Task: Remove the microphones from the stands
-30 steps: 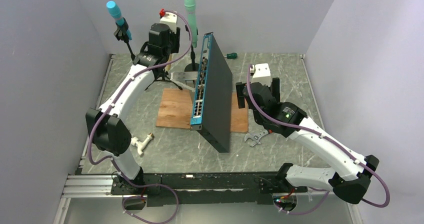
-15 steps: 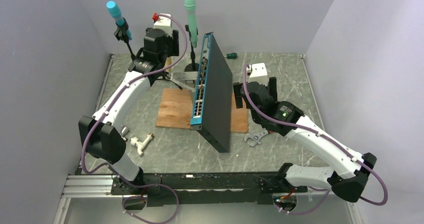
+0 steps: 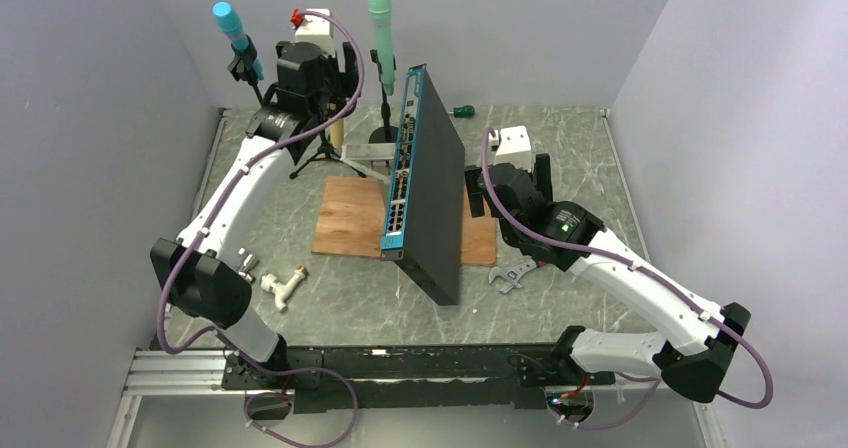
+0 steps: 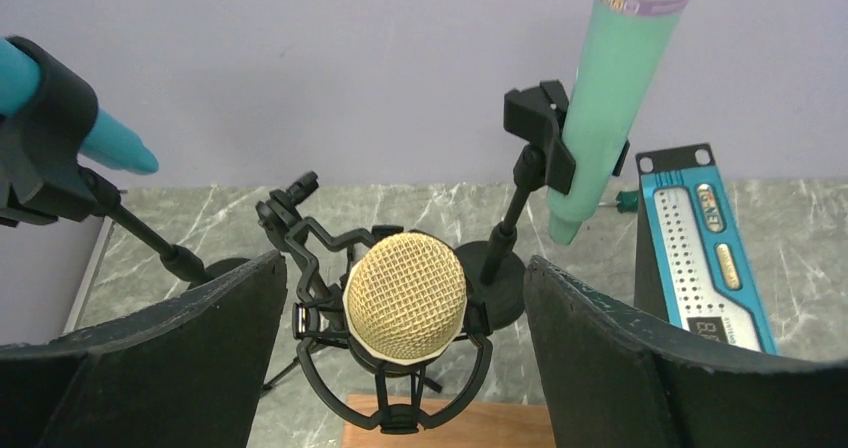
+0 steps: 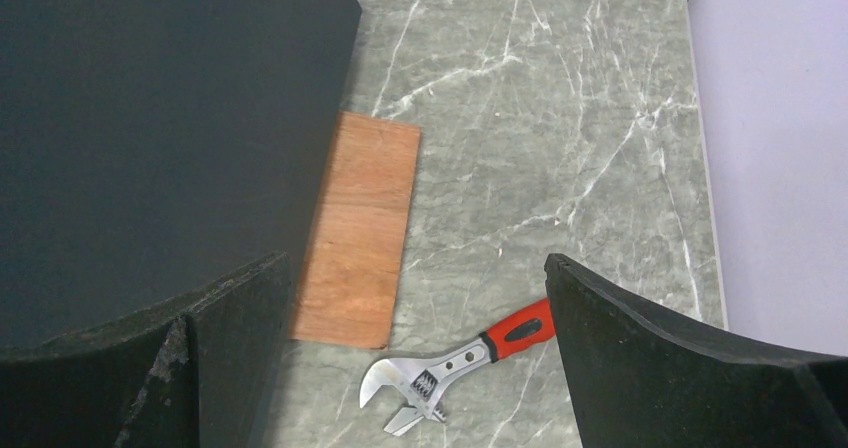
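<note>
Hovering above the stand [image 4: 303, 240], the left gripper [image 4: 403, 268] gapes wide and empty either side of the gold mic [image 4: 405, 296] seated in it, so I'd say nothing's removed yet.

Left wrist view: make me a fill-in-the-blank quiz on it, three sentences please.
The gold microphone sits between the fingers of the left end effector, which is ____.
In this view the green microphone stands to the gold one's ____.
The blue microphone is held in a clip coloured ____.
Missing words: open; right; black.
</note>
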